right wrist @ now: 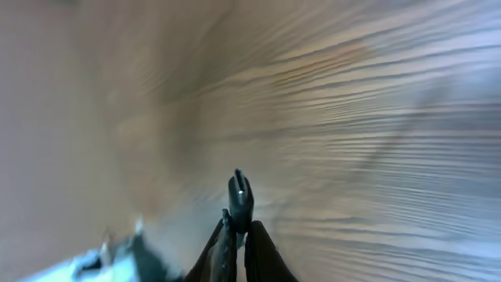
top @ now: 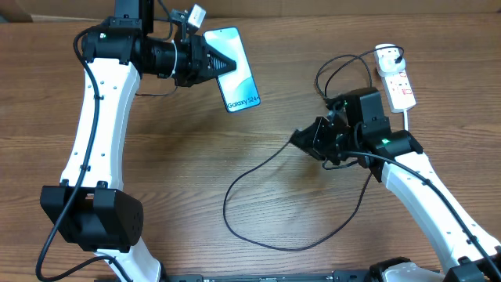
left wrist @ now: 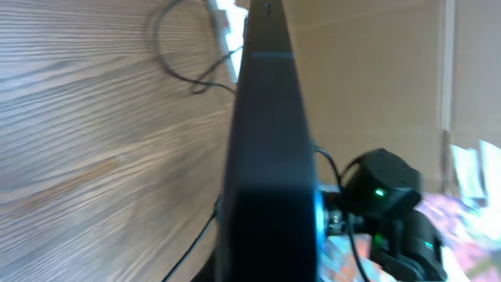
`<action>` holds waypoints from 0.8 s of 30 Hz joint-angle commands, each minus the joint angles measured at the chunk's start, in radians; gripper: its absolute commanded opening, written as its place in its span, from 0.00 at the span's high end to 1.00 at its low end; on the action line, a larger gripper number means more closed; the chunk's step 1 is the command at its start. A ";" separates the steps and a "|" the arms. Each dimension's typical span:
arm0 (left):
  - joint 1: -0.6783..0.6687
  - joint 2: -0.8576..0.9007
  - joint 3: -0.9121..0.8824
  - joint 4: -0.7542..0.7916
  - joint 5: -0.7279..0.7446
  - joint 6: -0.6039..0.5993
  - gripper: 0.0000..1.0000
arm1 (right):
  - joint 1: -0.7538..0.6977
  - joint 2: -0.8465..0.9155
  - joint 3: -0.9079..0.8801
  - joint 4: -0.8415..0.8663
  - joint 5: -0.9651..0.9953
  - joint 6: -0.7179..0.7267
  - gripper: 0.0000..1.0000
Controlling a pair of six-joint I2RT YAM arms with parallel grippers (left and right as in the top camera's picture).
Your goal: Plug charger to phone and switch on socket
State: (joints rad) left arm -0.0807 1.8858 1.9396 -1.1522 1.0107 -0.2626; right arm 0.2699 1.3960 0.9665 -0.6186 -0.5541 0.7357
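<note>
My left gripper (top: pixel 225 63) is shut on the phone (top: pixel 237 70), holding it off the table at the back; its screen reads "Galaxy S24+". In the left wrist view the phone (left wrist: pixel 270 157) fills the middle, seen edge-on and dark. My right gripper (top: pixel 300 139) is shut on the charger's small black connector tip (right wrist: pixel 239 192), which points up between the fingers (right wrist: pixel 239 235). The charger's thin black cable (top: pixel 250 211) loops across the table toward the socket (top: pixel 397 82), a white strip with red markings at the back right. A plug (top: pixel 387 56) sits in the strip.
The strip's thick white cord (top: pixel 410 119) runs down beside my right arm. A small white tag (top: pixel 193 16) hangs near my left wrist. In the left wrist view my right arm (left wrist: pixel 383 196) shows beyond the phone.
</note>
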 commanded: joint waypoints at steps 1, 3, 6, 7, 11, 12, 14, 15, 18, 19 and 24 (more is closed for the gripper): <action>0.004 -0.010 0.013 -0.004 -0.063 -0.007 0.96 | -0.001 0.007 0.003 -0.035 0.222 0.082 0.96; 0.003 -0.010 0.013 -0.004 -0.068 -0.007 0.96 | -0.001 0.021 0.001 -0.062 0.280 0.108 0.96; 0.002 -0.010 0.013 -0.004 -0.076 -0.007 0.96 | -0.001 0.047 -0.001 -0.089 0.339 0.133 0.96; 0.002 -0.010 0.013 -0.004 -0.077 -0.007 0.96 | -0.001 0.058 -0.003 -0.089 0.348 0.134 0.96; 0.002 -0.010 0.013 -0.004 -0.078 -0.007 0.96 | -0.001 0.116 -0.014 -0.079 0.387 0.175 0.96; 0.002 -0.010 0.013 -0.006 -0.079 -0.007 0.96 | -0.001 0.131 -0.018 -0.074 0.399 0.184 0.96; 0.002 -0.010 0.013 -0.011 -0.079 -0.007 0.96 | -0.001 0.166 -0.023 -0.056 0.413 0.185 0.96; 0.002 -0.010 0.013 -0.014 -0.079 -0.007 0.96 | -0.001 0.178 -0.026 -0.045 0.416 0.186 0.96; 0.002 -0.010 0.013 -0.021 -0.079 -0.006 0.96 | -0.001 0.215 -0.031 -0.027 0.454 0.220 0.96; 0.002 -0.010 0.013 -0.023 -0.079 -0.006 0.96 | -0.001 0.224 -0.031 -0.022 0.465 0.230 0.96; 0.002 -0.010 0.013 -0.026 -0.079 -0.006 0.96 | -0.001 0.252 -0.031 0.012 0.455 0.230 0.93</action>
State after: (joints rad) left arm -0.0807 1.8858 1.9396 -1.1809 0.9081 -0.2626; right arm 0.2699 1.6405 0.9421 -0.6163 -0.1215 0.9482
